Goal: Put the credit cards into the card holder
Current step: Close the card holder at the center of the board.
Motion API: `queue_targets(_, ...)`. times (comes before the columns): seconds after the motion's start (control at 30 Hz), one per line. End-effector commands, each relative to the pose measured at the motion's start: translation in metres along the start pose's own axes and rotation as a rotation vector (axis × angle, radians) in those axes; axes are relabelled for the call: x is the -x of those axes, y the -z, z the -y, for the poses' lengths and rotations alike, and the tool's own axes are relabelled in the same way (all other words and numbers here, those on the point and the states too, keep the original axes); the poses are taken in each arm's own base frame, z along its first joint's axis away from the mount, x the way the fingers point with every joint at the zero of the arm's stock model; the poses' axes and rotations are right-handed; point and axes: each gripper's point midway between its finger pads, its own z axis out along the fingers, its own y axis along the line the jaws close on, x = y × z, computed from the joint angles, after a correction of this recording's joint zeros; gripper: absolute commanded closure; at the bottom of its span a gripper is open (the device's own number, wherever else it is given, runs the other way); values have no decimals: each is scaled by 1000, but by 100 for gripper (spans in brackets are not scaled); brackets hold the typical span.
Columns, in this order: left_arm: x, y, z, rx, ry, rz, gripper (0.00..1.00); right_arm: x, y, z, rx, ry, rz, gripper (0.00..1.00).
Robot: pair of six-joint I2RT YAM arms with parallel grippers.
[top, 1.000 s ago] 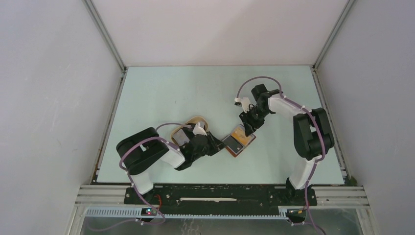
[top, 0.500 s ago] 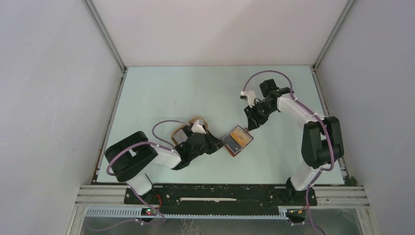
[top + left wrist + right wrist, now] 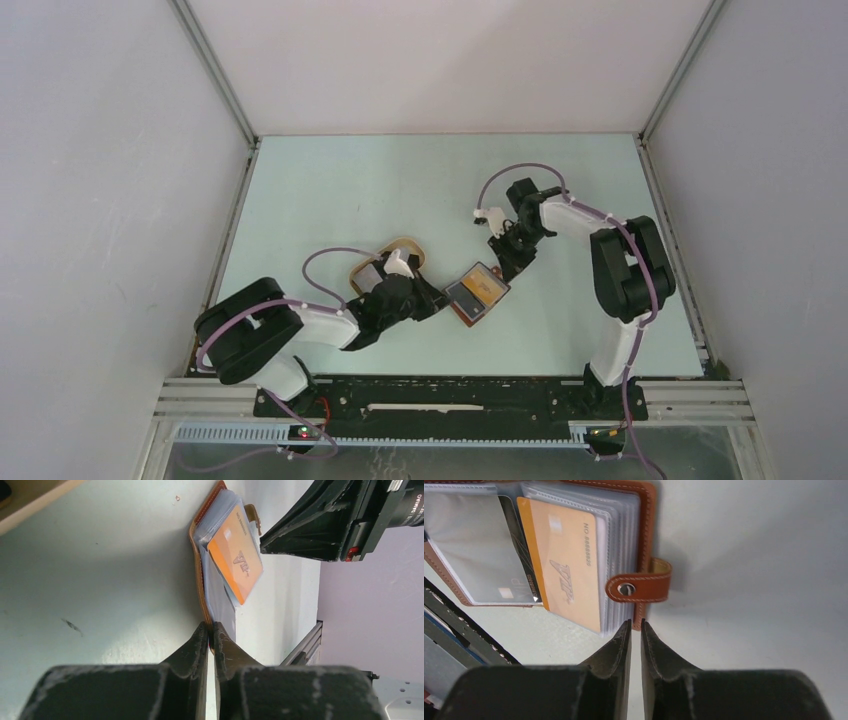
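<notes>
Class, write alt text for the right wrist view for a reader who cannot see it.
An open brown leather card holder lies on a pale table, an orange card tucked in its clear sleeves. The right gripper points at its lower edge, jaws almost closed.

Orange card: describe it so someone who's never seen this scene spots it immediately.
Near the middle of the pale green table lies an open reddish-brown leather card holder. The orange card sits in its stack of clear plastic sleeves, on the half that carries the snap strap. It is the only orange one, printed VIP, with a black card tucked beside it.
</notes>
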Motion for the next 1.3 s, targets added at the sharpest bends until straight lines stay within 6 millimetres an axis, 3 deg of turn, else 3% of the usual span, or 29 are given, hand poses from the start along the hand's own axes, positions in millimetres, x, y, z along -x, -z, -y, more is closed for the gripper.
queue_targets(0.0,5,2,13,-33,-12,-5,88,1,-12,-7,1,20,-35,81)
queue_targets(0.23,4,-6,27,-82,8,-23,79,-2,-16,-11,24,22,-53,81)
queue_targets(0.53,6,-13,55,-154,-5,-52,55,-1,-16,-16,57,20,-54,81)
queue_targets(0.97,19,-35,73,-163,-56,-56,49,8,2,-13,48,12,15,80)
queue_targets(1.27,19,-55,70,-153,-79,-79,49,21,31,-7,37,12,132,70)
